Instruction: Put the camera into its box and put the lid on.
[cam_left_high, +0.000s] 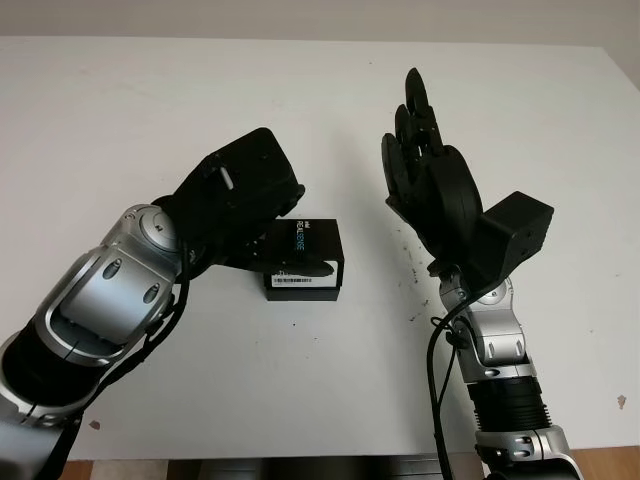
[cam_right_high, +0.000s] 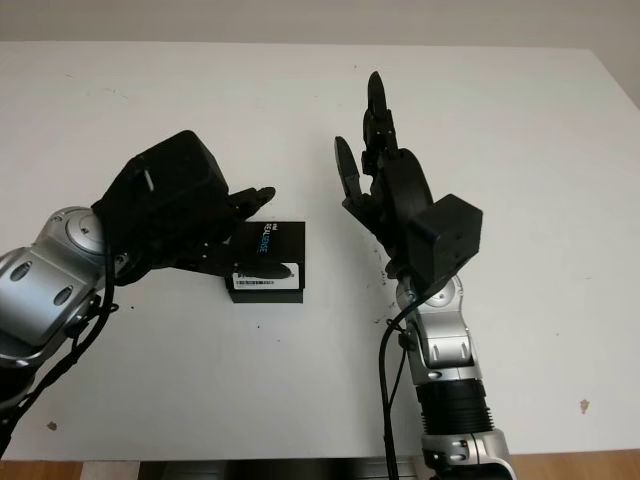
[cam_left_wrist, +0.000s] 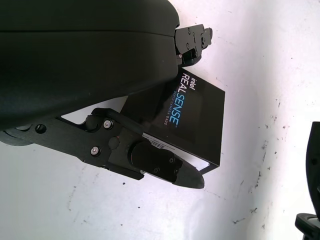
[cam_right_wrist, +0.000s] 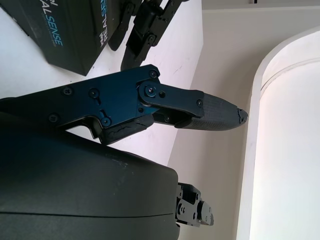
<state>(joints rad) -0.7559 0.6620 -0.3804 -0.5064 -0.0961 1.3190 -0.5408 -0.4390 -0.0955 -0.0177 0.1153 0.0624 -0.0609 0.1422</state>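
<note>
The black camera box, lid on with "RealSense" lettering on top, lies on the white table at mid-centre. My left hand reaches over it from the left. Its thumb runs along the box's near face by the barcode label, and its fingertips stand just past the far corner, with a strip of table showing between them and the box. My right hand is raised open to the right of the box, palm toward it and well apart from it. The camera itself is hidden.
Small dark specks mark the table between the box and the right arm. The table's near edge runs close under both forearms, and a wall rises beyond its far side.
</note>
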